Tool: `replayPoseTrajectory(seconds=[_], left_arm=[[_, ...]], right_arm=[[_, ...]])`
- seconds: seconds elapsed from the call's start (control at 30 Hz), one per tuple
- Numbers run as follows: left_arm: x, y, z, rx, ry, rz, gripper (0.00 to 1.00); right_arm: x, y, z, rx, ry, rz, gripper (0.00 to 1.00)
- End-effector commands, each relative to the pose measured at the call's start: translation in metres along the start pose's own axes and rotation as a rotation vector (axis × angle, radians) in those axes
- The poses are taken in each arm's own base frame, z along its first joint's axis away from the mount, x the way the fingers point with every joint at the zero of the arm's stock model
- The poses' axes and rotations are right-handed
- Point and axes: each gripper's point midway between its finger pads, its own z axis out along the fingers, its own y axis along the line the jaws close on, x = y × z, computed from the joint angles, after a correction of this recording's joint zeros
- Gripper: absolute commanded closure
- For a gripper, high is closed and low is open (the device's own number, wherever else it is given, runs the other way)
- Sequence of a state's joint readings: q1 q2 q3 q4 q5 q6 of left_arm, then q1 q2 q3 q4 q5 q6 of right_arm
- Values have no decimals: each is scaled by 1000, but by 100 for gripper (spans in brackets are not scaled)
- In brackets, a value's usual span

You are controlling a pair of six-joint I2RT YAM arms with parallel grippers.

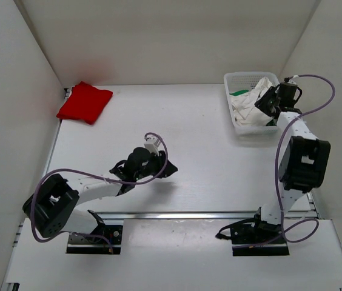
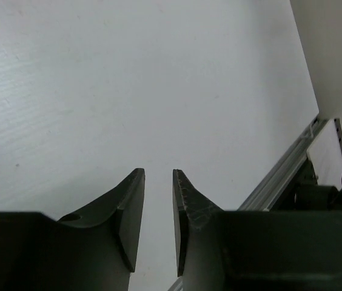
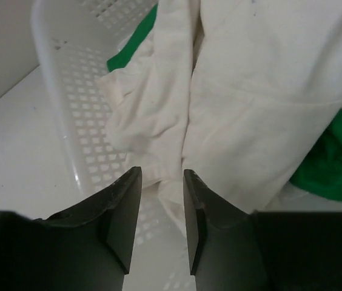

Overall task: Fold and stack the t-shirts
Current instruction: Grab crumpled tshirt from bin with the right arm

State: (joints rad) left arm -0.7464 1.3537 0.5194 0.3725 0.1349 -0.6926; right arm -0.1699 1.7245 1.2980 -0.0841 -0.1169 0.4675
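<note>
Starting at the far left corner of the worktop (image 1: 195, 121): red t-shirt (image 1: 85, 102) folded up beside the wall. Nearer the middle, left hand (image 1: 168, 171) (image 2: 157, 182) low over bare worktop, jaws parted a little, gripping nothing. Far right, white mesh basket (image 1: 234, 115) (image 3: 68, 121) holding the off-white t-shirt (image 1: 247, 109) (image 3: 250, 109), crumpled on top of the green t-shirt (image 1: 239, 93) (image 3: 331, 163). Right hand (image 1: 267, 100) (image 3: 162, 176) just above the off-white cloth, jaws slightly apart, nothing clamped
</note>
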Motion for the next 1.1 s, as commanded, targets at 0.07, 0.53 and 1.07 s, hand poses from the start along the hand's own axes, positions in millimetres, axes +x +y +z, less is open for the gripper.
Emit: replayPoseTrajectory(seconds=[0.07,0.53,1.07], left_arm=[[17,-15,-8,72,43,75,62],[34,-8,-10,81,82,51,60],[25,-12,-4,88,75,40,59]], right_arm=[[-13,-4,35,-72,54,47,67],[-34,-29,132,85,97,-73,65],[-102,50,82,-31,-79,-162,99]])
